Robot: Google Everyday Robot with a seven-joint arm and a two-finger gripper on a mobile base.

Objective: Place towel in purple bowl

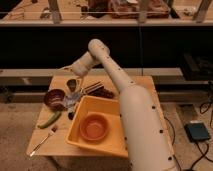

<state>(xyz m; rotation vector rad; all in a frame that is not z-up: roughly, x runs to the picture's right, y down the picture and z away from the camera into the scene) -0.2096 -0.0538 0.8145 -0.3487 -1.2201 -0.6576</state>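
Gripper: one, at the end of the single white arm, raised over the back left part of the wooden table. Whether it is open or closed cannot be told.

Towel: one, taken to be the pale crumpled item directly under the gripper. It is clear of the gripper and not held. It lies outside the bowl, so placement is judged not yet done.

Purple bowl: one, just beside the gripper on the side away from the arm. It sits upright with its mouth clear, and is probably close enough for a short carry.

Yellow tray: one, in front of the gripper and near it. Its wall keeps its contents apart from the task items.

Orange bowl: one, inside the tray. Bowls total two.

Dark striped item: one, beside the gripper on the arm's side. Kind unclear.

Green item: one, forward of the purple bowl.

Utensil: one, farthest from the gripper, near the front edge.
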